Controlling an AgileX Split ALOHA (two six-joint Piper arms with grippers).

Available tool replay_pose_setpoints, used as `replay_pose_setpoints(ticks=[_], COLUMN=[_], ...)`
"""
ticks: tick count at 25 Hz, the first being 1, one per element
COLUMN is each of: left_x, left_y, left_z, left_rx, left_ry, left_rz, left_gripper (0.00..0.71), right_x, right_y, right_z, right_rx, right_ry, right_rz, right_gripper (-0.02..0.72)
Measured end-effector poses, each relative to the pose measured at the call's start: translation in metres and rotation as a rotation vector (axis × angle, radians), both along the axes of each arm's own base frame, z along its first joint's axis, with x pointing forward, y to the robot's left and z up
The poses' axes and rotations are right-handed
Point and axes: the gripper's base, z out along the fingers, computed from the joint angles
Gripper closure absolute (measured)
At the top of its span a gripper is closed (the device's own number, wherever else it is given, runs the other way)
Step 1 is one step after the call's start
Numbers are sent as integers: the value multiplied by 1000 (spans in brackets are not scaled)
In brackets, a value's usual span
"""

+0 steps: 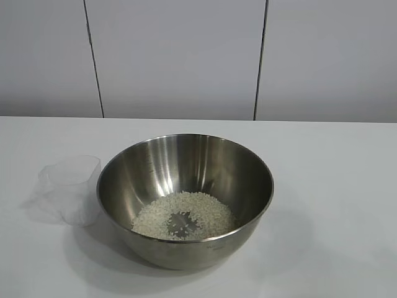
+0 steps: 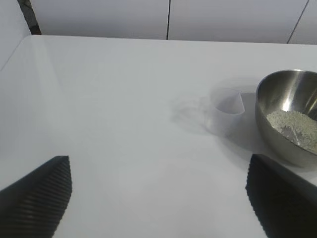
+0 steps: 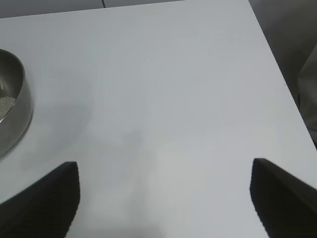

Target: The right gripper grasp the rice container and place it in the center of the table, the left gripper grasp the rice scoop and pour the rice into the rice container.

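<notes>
You get bright, even, diffuse light from above across the white table (image 1: pixel 335 186). The rice container (image 1: pixel 185 198) throws only a soft, faint shadow toward the near edge and the left, and its steel wall shows streaky highlights without harsh glare. The rice scoop (image 1: pixel 69 189) nearly melts into the tabletop, marked mainly by pale grey shadow. In both wrist views the near fingertips (image 2: pixel 37 198) are dark and slightly soft, and you see the surface fade to grey nearest the lens.
</notes>
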Motion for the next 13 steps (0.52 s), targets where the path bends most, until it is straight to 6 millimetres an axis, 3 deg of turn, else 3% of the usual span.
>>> replay_pose_setpoints(ticks=[13], left_x=[0], left_y=[0], left_z=[-2], left_rx=[-5], left_ry=[-7], left_rz=[2], left_gripper=[23], right_x=[0], right_y=[0], right_z=[0], right_rx=[0], right_ry=[0], right_rz=[0], right_gripper=[64])
